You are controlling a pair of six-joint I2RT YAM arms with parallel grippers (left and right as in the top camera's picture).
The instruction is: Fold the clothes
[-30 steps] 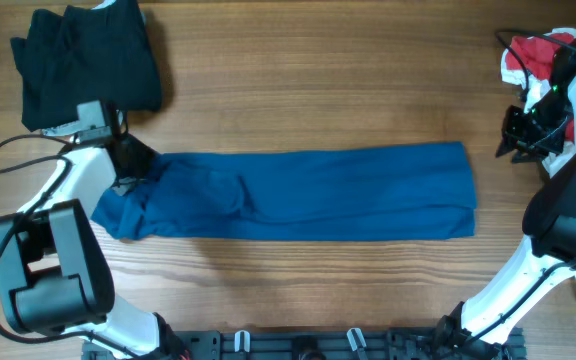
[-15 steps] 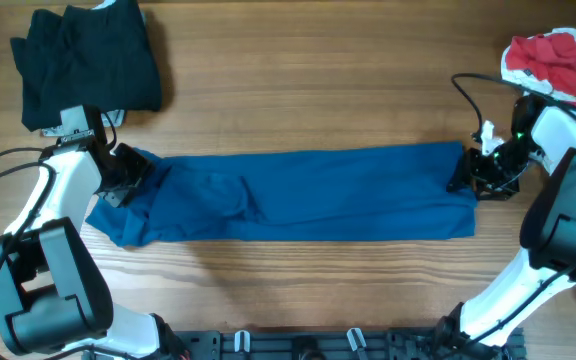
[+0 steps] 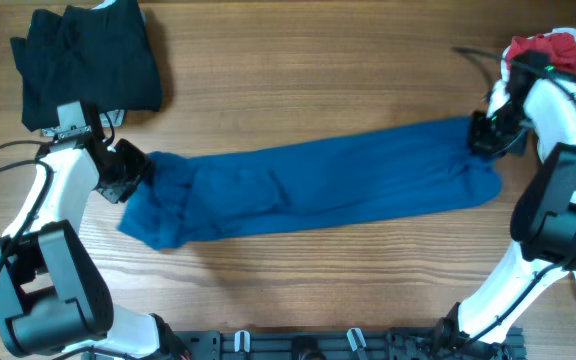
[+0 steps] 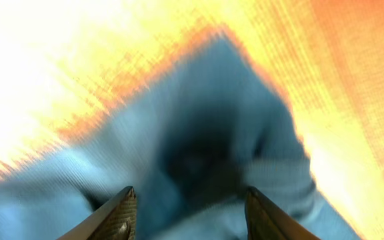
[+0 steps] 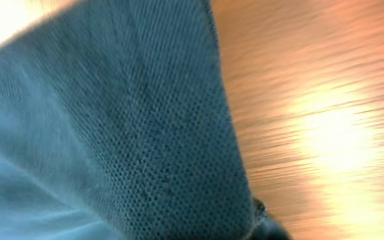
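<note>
overhead and wrist views, fold in progress. the deep-blue shirt (image 3: 318,195) lies across the middle of the wooden table (image 3: 298,80) as 1 long narrow band, already doubled lengthwise, slanting from the left edge up towards the right edge. the left gripper (image 3: 128,178) sits at the band's rumpled left end; in its wrist view the 2 fingers (image 4: 120,212) stand apart with bunched cloth between them, and whether they pinch it cannot be told. the right gripper (image 3: 483,135) pinches the band's right end; its wrist view is filled by cloth close to the lens, and the fingers are hidden. the step in hand appears to be straightening the band before a crosswise fold. the next move probably calls for a firm hold on both ends, the slant squared to the table edges, the left bunching smoothed, then 1 end carried over the other. the shirt is a soft, matt, fine-ribbed knit that creases and drags readily; the table is smooth grained wood. a black garment (image 3: 88,60) lies crumpled in the far left corner and a red-and-white garment (image 3: 548,55) in the far right corner, both apart from the shirt.
</note>
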